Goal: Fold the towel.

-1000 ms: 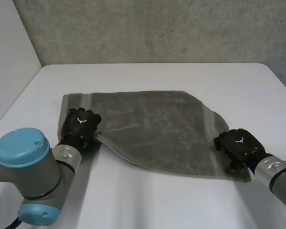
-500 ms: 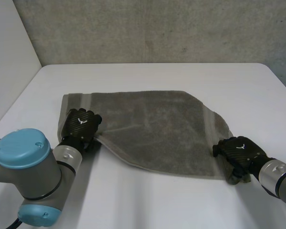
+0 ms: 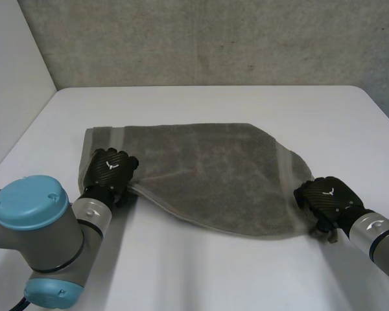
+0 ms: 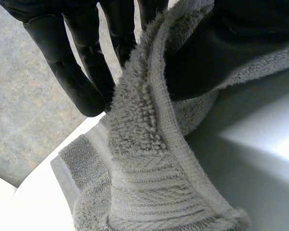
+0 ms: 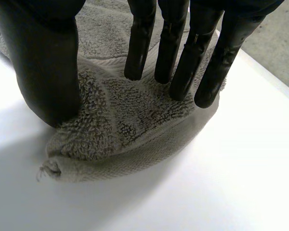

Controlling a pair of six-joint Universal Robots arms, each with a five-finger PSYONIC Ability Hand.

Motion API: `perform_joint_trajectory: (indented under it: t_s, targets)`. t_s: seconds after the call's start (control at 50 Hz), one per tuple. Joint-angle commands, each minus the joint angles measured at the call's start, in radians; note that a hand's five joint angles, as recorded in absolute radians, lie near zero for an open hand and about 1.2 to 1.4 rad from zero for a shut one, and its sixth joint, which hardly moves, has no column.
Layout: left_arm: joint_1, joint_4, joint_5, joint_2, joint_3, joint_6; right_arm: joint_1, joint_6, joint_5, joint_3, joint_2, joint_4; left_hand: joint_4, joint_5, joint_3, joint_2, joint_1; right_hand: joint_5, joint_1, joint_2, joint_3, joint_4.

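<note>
Soft, even light falls from above in the head view: the white desk reads bright without glare, and the concrete wall across the top of the frame is a flat mid grey. The towel throws a thin, soft-edged shadow along its near edge, lower centre. Beside the left hand a patch of desk is almost washed out, with grey shade under the lifted cloth. The fingers of the right hand carry a faint sheen, and the towel's shade below them is pale.
</note>
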Motion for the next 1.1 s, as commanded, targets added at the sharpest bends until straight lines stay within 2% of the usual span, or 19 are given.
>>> perform_joint_trajectory:
  t_s: [0.02,0.1,0.18,0.2,0.22,0.24,0.26,0.4,0.44,0.48,0.5,0.52,0.54,0.74,1.04,1.08,1.1]
  targets:
    - [-0.002,0.0,-0.001,0.002,0.0,0.0,0.001,0.011,0.004,-0.006,-0.001,-0.015,-0.116,-0.294,-0.139,-0.114,-0.02,0.024,0.023,0.035,0.023,0.021]
    - [-0.002,0.0,-0.001,0.002,0.0,0.0,0.001,0.039,0.015,-0.009,-0.002,-0.039,-0.116,-0.294,-0.139,-0.114,-0.02,0.045,0.043,0.056,0.043,0.041]
    - [-0.002,0.0,-0.001,0.002,0.0,0.0,-0.001,0.044,0.015,-0.007,-0.001,-0.042,-0.116,-0.294,-0.139,-0.114,-0.02,0.174,0.173,0.185,0.172,0.17]
    - [-0.002,0.0,-0.001,0.002,0.0,0.0,-0.001,0.047,0.015,-0.009,-0.002,-0.042,-0.116,-0.294,-0.139,-0.114,-0.02,0.328,0.327,0.339,0.326,0.324]
    - [-0.002,0.0,-0.001,0.002,0.0,0.0,-0.002,0.054,0.015,-0.009,-0.004,-0.042,-0.116,-0.294,-0.139,-0.114,-0.02,0.594,0.593,0.605,0.592,0.59]
    - [-0.002,0.0,-0.001,0.002,0.0,0.0,-0.002,0.054,0.015,-0.009,-0.004,-0.042,-0.116,-0.294,-0.139,-0.114,-0.02,0.597,0.595,0.608,0.595,0.593]
    - [-0.002,0.0,-0.001,0.002,0.0,0.0,-0.002,0.068,0.015,-0.01,-0.009,-0.042,-0.116,-0.294,-0.139,-0.114,-0.02,0.723,0.722,0.735,0.722,0.72]
    - [-0.002,0.0,-0.001,0.002,0.0,0.0,-0.013,0.166,0.014,-0.009,-0.061,-0.048,-0.116,-0.294,-0.139,-0.114,-0.02,0.725,0.723,0.736,0.723,0.721]
    - [-0.002,-0.002,0.001,0.002,-0.001,0.0,-0.051,0.226,0.015,-0.001,-0.107,-0.073,-0.198,-0.376,-0.221,-0.195,-0.102,0.725,0.723,0.736,0.723,0.721]
    - [-0.003,-0.002,0.001,0.002,-0.001,0.002,-0.076,0.252,0.017,0.004,-0.122,-0.09,-0.613,-0.791,-0.636,-0.61,-0.517,0.725,0.723,0.736,0.723,0.721]
    - [-0.003,-0.002,0.001,0.002,-0.001,0.002,-0.076,0.252,0.017,0.004,-0.122,-0.09,-0.615,-0.793,-0.638,-0.612,-0.519,0.725,0.723,0.736,0.723,0.721]
    - [-0.002,-0.002,0.001,0.002,-0.001,0.003,-0.094,0.274,0.024,0.005,-0.139,-0.105,-0.772,-0.95,-0.795,-0.769,-0.676,0.725,0.723,0.736,0.723,0.721]
    - [-0.002,-0.003,0.001,0.002,0.0,0.006,-0.109,0.284,0.036,0.007,-0.154,-0.113,-0.837,-1.016,-0.86,-0.835,-0.741,0.725,0.723,0.736,0.723,0.721]
    - [0.012,-0.012,0.001,0.009,0.002,0.008,-0.137,0.283,0.11,0.005,-0.159,-0.108,-0.908,-1.087,-0.931,-0.906,-0.813,0.725,0.723,0.736,0.723,0.721]
    - [0.015,-0.091,0.053,0.005,0.008,0.009,-0.128,0.28,0.115,0.007,-0.148,-0.114,-0.882,-1.06,-0.905,-0.88,-0.786,0.725,0.723,0.736,0.723,0.721]
    - [0.015,-0.11,0.05,0.002,0.014,0.011,-0.134,0.28,0.116,0.004,-0.148,-0.113,-0.859,-1.037,-0.881,-0.856,-0.763,0.725,0.723,0.736,0.723,0.721]
    - [0.015,-0.126,0.042,0.002,0.02,0.014,-0.134,0.28,0.116,0.004,-0.148,-0.113,-0.745,-0.923,-0.768,-0.743,-0.649,0.725,0.723,0.736,0.723,0.721]
